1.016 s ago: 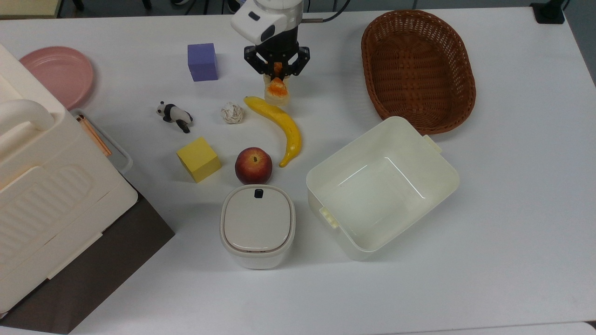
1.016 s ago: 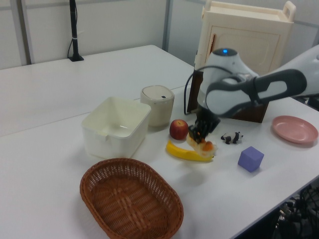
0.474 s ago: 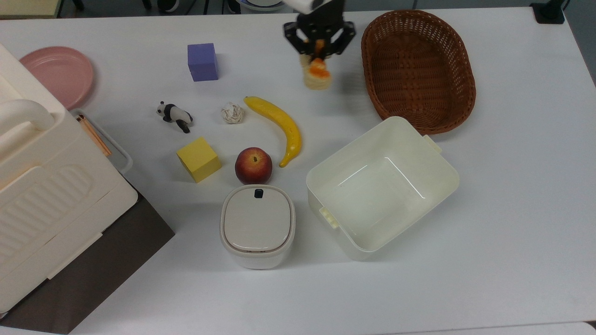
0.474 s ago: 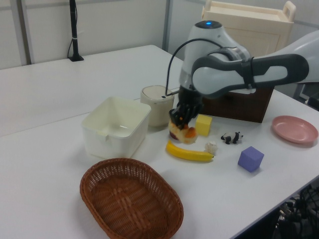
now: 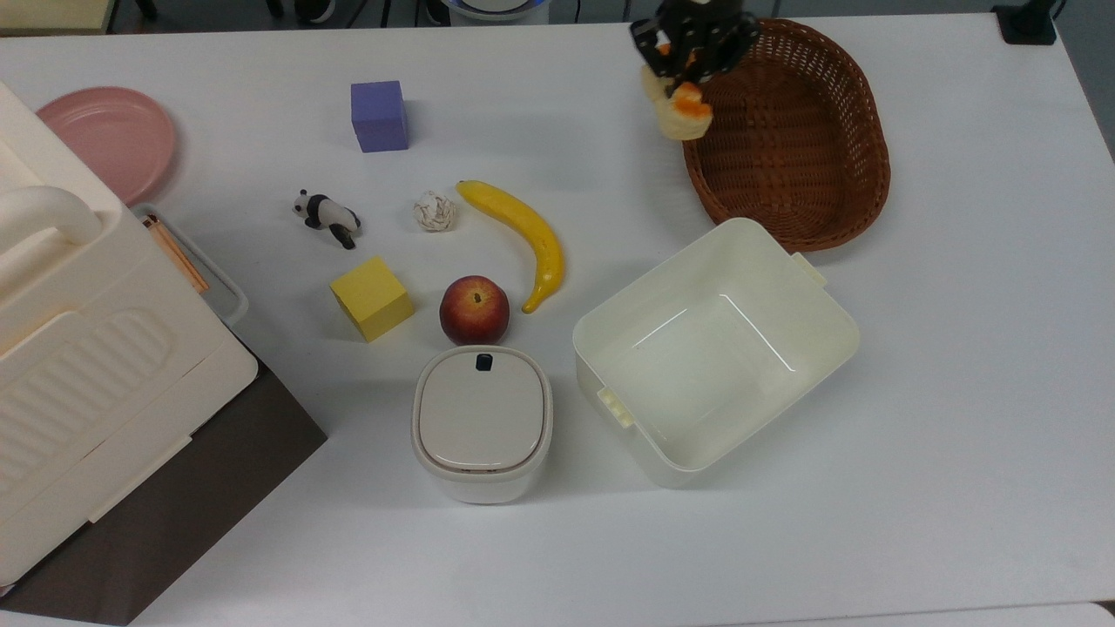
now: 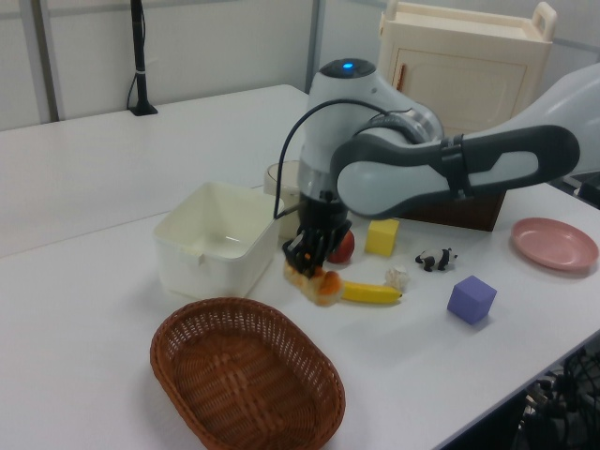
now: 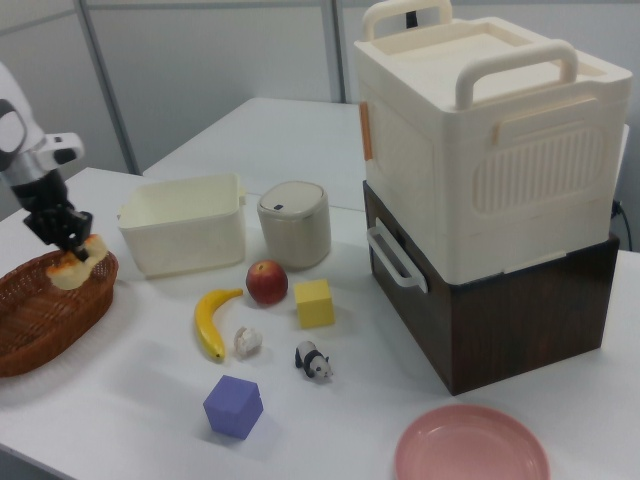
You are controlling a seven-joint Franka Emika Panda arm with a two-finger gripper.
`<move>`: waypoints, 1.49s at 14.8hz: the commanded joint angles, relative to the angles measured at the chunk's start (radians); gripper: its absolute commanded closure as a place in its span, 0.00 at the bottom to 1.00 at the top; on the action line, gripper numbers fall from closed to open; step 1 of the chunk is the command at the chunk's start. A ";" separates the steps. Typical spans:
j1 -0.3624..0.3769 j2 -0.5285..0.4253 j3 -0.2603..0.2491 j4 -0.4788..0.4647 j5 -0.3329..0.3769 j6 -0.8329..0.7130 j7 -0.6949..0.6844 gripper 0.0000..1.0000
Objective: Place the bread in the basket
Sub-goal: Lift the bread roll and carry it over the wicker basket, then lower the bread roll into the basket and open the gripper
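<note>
The bread (image 5: pixel 681 111) (image 6: pixel 318 283) (image 7: pixel 77 266), a small cream loaf with an orange-brown top, hangs in the air, held by my gripper (image 5: pixel 690 59) (image 6: pixel 309 261) (image 7: pixel 70 245), which is shut on it. In the top view it hovers over the left rim of the brown wicker basket (image 5: pixel 788 131). In the left view the basket (image 6: pixel 244 380) lies below and in front of the loaf. In the right view the basket (image 7: pixel 45 310) sits at the left edge, with the bread above its right rim.
A cream square bin (image 5: pixel 714 348) stands just below the basket in the top view. To the top view's left lie a banana (image 5: pixel 523 235), an apple (image 5: pixel 475 309), a paper ball (image 5: pixel 435 212), a toy panda (image 5: pixel 327 218), yellow (image 5: pixel 371 298) and purple (image 5: pixel 379 116) cubes, a lidded pot (image 5: pixel 482 422), a pink plate (image 5: pixel 113 139) and a large cream case (image 5: pixel 78 348).
My gripper has lifted the bread from beside the banana and carried it to the top view's right, up to the basket's left rim. Nothing else has moved.
</note>
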State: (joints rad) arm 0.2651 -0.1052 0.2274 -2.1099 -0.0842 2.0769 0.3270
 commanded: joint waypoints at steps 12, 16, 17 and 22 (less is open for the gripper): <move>0.039 0.236 0.234 0.110 -0.112 -0.005 0.237 0.87; 0.036 0.239 0.227 0.108 -0.126 0.012 0.236 0.72; 0.036 0.239 0.225 0.110 -0.126 0.012 0.236 0.53; 0.034 0.239 0.225 0.108 -0.126 0.011 0.239 0.00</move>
State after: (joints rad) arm 0.2891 0.1340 0.4623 -2.0068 -0.1881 2.0814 0.5396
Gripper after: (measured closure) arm 0.454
